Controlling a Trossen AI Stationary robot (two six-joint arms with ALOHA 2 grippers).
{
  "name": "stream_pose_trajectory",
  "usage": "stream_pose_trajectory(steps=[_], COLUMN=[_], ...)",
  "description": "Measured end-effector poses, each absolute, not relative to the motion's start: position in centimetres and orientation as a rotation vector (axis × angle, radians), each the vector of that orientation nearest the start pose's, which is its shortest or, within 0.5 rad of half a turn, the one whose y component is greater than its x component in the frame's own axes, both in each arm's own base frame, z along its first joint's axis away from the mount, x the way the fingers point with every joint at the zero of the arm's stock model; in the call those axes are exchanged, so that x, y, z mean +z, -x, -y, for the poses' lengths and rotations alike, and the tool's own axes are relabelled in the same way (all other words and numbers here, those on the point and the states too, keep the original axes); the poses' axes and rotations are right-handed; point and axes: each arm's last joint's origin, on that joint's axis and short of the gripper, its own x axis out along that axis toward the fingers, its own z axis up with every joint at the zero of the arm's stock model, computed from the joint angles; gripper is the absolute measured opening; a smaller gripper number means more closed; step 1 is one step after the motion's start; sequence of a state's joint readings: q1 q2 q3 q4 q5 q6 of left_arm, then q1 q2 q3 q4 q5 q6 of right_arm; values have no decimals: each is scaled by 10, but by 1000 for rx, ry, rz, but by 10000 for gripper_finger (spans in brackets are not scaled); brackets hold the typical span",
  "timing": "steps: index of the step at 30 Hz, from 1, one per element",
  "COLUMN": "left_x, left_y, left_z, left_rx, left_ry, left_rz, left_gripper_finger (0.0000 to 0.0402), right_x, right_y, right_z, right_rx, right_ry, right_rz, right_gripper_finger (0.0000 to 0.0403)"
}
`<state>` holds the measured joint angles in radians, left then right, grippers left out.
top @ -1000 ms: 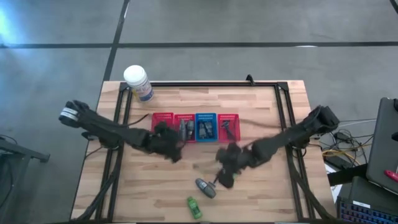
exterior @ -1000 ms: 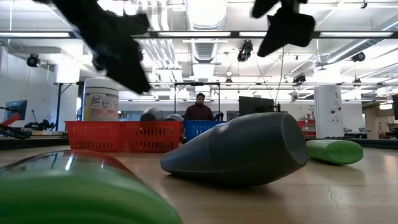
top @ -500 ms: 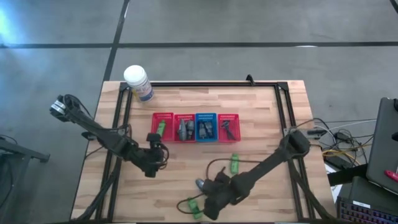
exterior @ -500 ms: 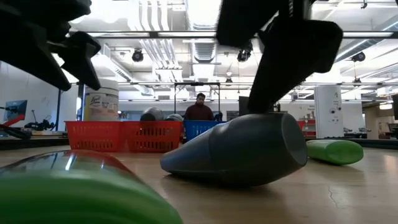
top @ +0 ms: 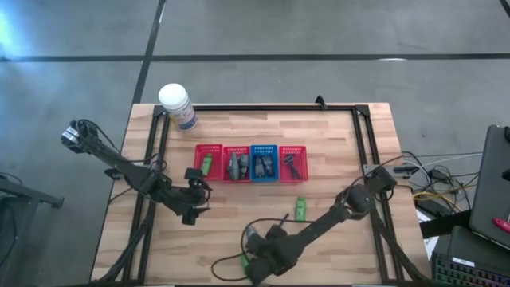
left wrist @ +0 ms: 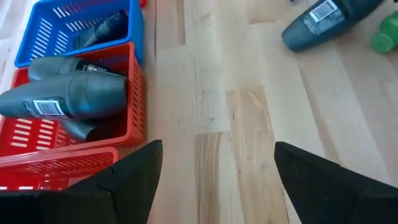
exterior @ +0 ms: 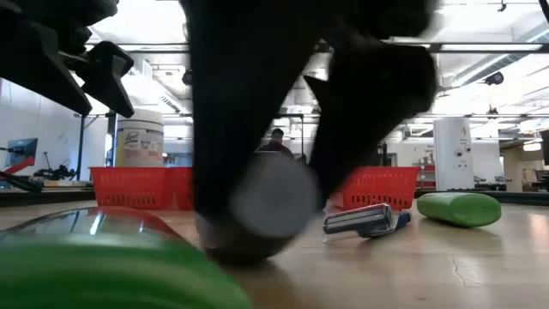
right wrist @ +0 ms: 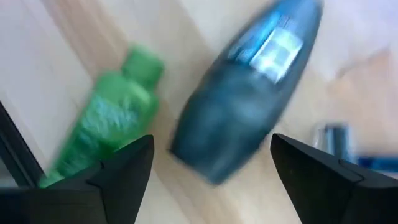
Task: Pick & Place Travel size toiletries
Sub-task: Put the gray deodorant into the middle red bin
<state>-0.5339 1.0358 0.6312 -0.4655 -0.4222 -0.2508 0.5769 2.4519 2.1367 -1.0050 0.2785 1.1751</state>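
Note:
A grey tube (right wrist: 249, 93) lies on the wood near the table's front edge. A green bottle (right wrist: 106, 134) lies beside it and a dark razor (exterior: 364, 219) close behind. My right gripper (top: 259, 263) hangs open right over them, one finger on each side of the tube in the low view. Another green bottle (top: 300, 209) lies farther back. My left gripper (top: 191, 211) stands open above bare wood, left of centre and near the baskets. The row of baskets (top: 209, 162) holds more toiletries, among them grey tubes (left wrist: 68, 99). My right gripper comes at the grey tube from above, its fingers (right wrist: 124, 168) wide apart on either side of it. The tube's round end (exterior: 266, 202) shows between them, low on the table. Whether a finger touches the tube I cannot tell.
Three red baskets and one blue basket (top: 264, 162) stand in a row across the table's middle. A big white-lidded jar (top: 176, 104) stands at the far left corner. A dark frame rail (top: 263, 108) runs along the far edge. Bare wood lies between the baskets and the front edge, but for the toiletries lying there.
My right gripper has swung toward the table's near edge and come down over the grey tube and green bottle. My left gripper has drawn back from the baskets toward the near left. In the low view the tube now shows its round end, and the razor has come into sight.

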Motion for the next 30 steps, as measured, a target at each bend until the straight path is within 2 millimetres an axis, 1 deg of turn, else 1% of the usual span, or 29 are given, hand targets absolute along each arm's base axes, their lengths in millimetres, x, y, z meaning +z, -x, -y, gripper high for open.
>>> stream_pose_trajectory(steps=[2, 4, 8, 12, 14, 17, 21, 25, 30], left_x=[218, 218, 218, 218, 218, 218, 218, 218, 218], left_y=[-174, -174, -173, -173, -173, -173, -173, -173, -173], left_z=[89, 89, 89, 89, 89, 89, 89, 89, 89], left_rx=[-13, -18, -21, -22, -23, -26, -28, -29, -36], left_ry=[-159, -158, -161, -164, -167, -174, -183, -187, -204], left_rz=[-775, -776, -774, -774, -774, -774, -774, -774, -774], left_gripper_finger=[312, 312, 312, 312, 312, 312, 312, 312, 312], right_x=[166, 167, 171, 184, 188, 189, 180, 163, 146], right_y=[-424, -421, -416, -428, -433, -438, -441, -440, -435], right_z=[-264, -260, -253, -244, -241, -238, -230, -223, -222], right_rx=[-474, -513, -599, -559, -532, -490, -488, -543, -533], right_ry=[-464, -438, -466, -600, -618, -621, -638, -648, -642], right_rz=[-1127, -1148, -1192, -1165, -1128, -1132, -1191, -1229, -1288], right_gripper_finger=[310, 309, 319, 334, 342, 352, 357, 358, 347])
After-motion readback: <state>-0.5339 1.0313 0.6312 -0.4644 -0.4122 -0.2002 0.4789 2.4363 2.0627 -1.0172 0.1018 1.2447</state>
